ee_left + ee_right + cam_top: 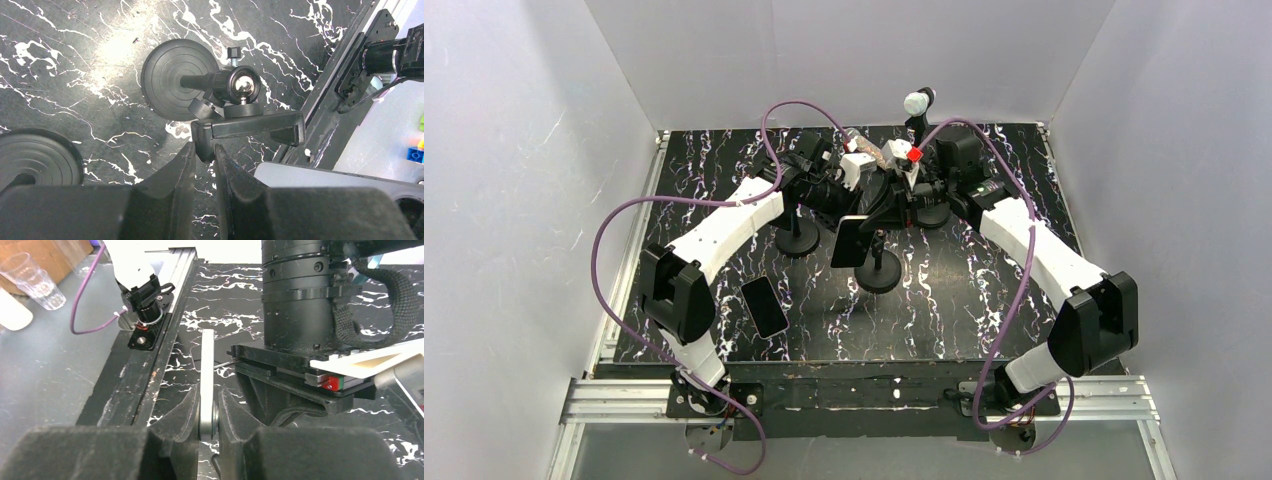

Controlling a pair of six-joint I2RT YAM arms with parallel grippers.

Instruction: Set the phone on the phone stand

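Silver-edged phone (207, 360) sits edge-on at frame centre, pinched in the right hand (208, 395); left hand (204, 150) grips the phone stand (250, 131).

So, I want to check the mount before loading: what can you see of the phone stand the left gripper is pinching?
The phone stand is matte black and plastic-looking. It has a round ribbed base flat on the marbled table, a short stem, a shiny metal ball joint with a small thumbscrew, and a bar-shaped clamp. The left gripper is shut on one end of the clamp, which looks empty.
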